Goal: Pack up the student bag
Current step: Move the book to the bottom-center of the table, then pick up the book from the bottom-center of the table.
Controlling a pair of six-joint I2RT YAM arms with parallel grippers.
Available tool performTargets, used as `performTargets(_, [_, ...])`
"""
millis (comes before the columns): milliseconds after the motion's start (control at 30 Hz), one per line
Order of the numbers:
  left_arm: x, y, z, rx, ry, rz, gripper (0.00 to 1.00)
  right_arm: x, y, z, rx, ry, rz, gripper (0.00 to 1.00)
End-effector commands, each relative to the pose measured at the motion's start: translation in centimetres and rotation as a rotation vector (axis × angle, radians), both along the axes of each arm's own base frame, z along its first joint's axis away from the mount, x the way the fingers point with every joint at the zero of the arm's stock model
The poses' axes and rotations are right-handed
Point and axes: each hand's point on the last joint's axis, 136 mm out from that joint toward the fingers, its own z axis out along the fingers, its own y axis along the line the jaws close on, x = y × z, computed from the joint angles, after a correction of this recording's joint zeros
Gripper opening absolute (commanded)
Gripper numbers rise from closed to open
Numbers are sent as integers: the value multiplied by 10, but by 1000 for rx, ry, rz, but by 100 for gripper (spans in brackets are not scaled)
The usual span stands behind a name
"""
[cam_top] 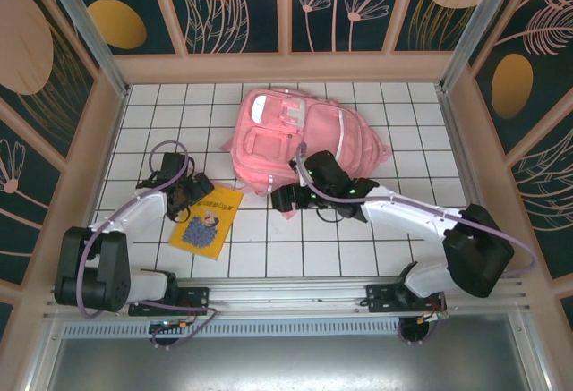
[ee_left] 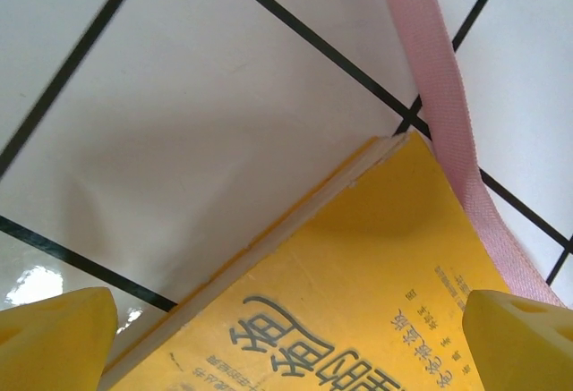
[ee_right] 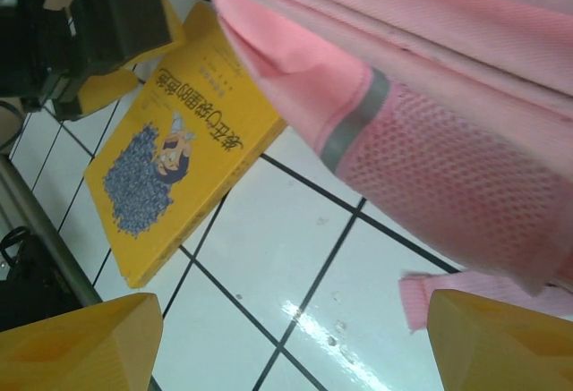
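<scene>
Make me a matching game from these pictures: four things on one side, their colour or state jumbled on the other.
1. backpack
2. book
3. left pincer
4. table

A. yellow, lying flat
B. white tiles with dark lines
C. pink
D. open, over the book's corner

Pairs: 1-C, 2-A, 3-D, 4-B

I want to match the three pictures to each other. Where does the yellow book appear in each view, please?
Top external: the yellow book lies left of centre on the white tiled table, in front of the left arm.
Left wrist: the book fills the lower middle, with one corner pointing up beside a pink strap.
Right wrist: the book lies at upper left, cover up.
Shared landmark: the table's black grid lines.
</scene>
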Motion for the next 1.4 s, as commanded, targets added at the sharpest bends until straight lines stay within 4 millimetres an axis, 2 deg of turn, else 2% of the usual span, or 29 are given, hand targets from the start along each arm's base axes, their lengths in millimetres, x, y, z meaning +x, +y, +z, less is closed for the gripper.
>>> performTargets(0, [-15, -10, -19, -81, 57, 2, 99, -3, 13, 11, 15, -18, 61, 78])
performTargets(133, [-28, -26, -27, -187, 72, -13, 99, -5, 19, 7, 12, 6, 91, 79])
performTargets(300, [-43, -56, -13, -381, 33, -61, 99, -19, 32, -13, 3, 105, 174, 79])
performTargets(400, [-57, -70, -5, -470, 23, -111, 99, -26, 39, -27, -19, 173, 212, 78])
performTargets(567, [-90, -88, -11, -567, 92, -193, 99, -36, 49, -57, -67, 310, 255, 77])
performTargets(667, [-103, -98, -11, -586, 115, -251, 99, -40, 47, -79, -109, 372, 242, 76])
performTargets(867, [-110, -120, -16, -590, 127, -334, 93, -46, 53, -101, -87, 472, 223, 71])
performTargets(1033, [-105, -128, -19, -611, 106, -347, 86, -37, 50, -118, -95, 526, 159, 70])
performTargets(1133, [-98, -133, -17, -617, 89, -363, 81, -36, 52, -111, -27, 568, 157, 68])
performTargets(1233, [-93, -138, -16, -628, 82, -377, 75, -33, 60, -86, 87, 600, 190, 64])
performTargets(1367, [-91, -140, -19, -617, 89, -393, 68, -28, 64, -39, 226, 589, 221, 63])
